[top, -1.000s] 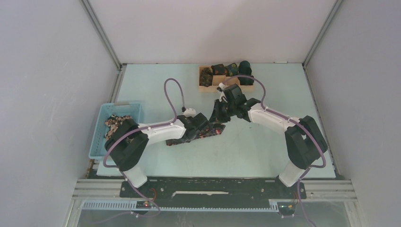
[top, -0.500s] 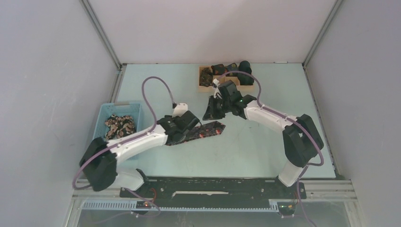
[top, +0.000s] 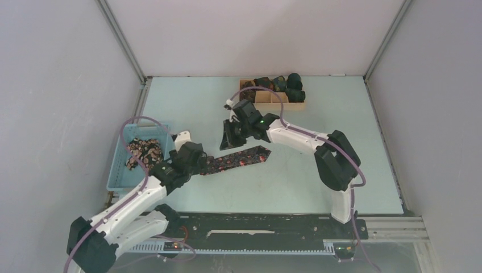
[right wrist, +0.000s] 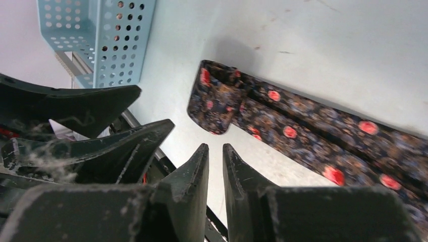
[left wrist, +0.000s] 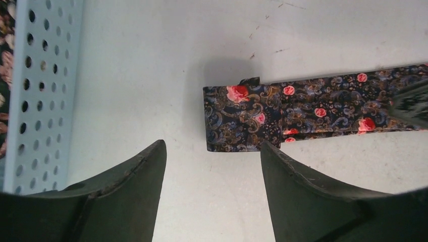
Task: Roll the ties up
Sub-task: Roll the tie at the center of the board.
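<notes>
Dark, red-flowered tie [top: 241, 158] flat and outstretched, left end folded over.

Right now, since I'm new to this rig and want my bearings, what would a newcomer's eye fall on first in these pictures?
A dark floral tie lies stretched across the middle of the table, its left end folded over. The left gripper hangs open just short of that end, the right gripper close by. Rolled ties sit in the wooden tray at the back, more fabric in the blue basket at the left.
</notes>
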